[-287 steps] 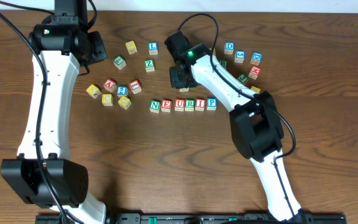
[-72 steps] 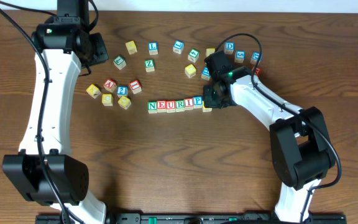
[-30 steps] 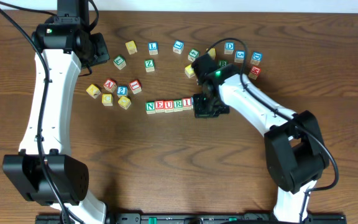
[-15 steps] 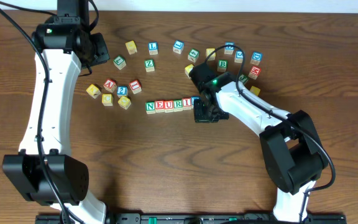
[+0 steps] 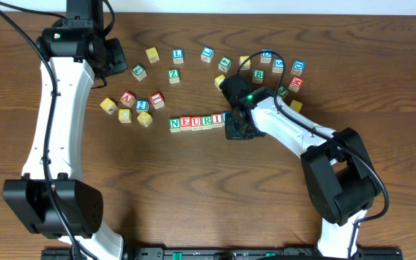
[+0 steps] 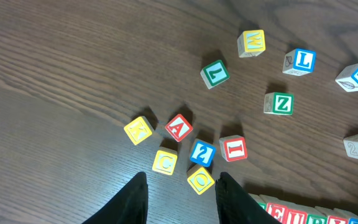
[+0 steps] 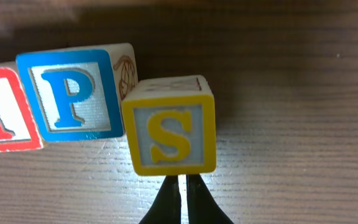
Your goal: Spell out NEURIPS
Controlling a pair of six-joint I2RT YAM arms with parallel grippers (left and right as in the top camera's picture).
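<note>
Cubes N (image 5: 174,123), E, U, R and I (image 5: 217,120) stand in a row on the table, and the blue P (image 5: 227,115) peeks out beside my right gripper (image 5: 235,130). In the right wrist view the yellow S cube (image 7: 169,127) touches the P cube (image 7: 73,93) at its right, set a little nearer to me and slightly askew. My right gripper (image 7: 180,182) is shut and empty, its tips against the S cube's near edge. The left gripper (image 5: 112,59) hovers at the back left; its jaws (image 6: 182,190) stand open with nothing between them.
Loose cubes lie left of the row, among them a red A (image 6: 179,127), a red I (image 6: 234,148) and yellow ones (image 5: 125,114). More are scattered along the back: L (image 5: 178,54), Z (image 5: 173,74), and a cluster behind the right arm (image 5: 287,68).
My right gripper brought the S cube in from the back and slid it left against P; the row shifted slightly left. It has barely moved over the last half second. Left arm unchanged.
</note>
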